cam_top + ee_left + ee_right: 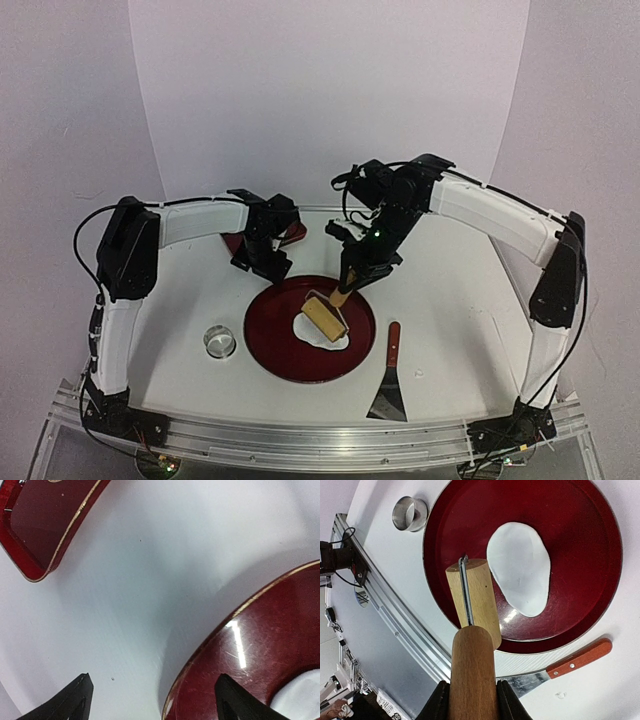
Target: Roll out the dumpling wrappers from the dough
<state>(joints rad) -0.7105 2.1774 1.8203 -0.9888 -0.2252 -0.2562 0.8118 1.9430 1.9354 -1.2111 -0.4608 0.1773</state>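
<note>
The dough [328,338] is seen as a flat white irregular sheet lying inside the round red tray [270,350], a little right of its middle. In the right wrist view the sheet [520,567] is shown as an uneven oval that is wider at its far end.

The right gripper [352,275] is held over the far part of the tray, and its jaws are closed around the handle of a wooden roller [326,317]. The barrel of the roller is placed at the right edge of the dough. Whether it is pressed on the sheet cannot be told.

The left gripper [262,262] is placed at the far left side of the tray, over the white table [150,580], between the tray and a smaller red dish [40,525]. Its jaws are spread wide and nothing is held between them. The dough is outside these jaws, to the right and nearer; only a corner of it [300,697] is seen past the right finger [240,702].

A metal ring cutter [219,342] is set on the table just left of the tray, and a scraper [389,385] with a wooden handle is laid to the right of it
</note>
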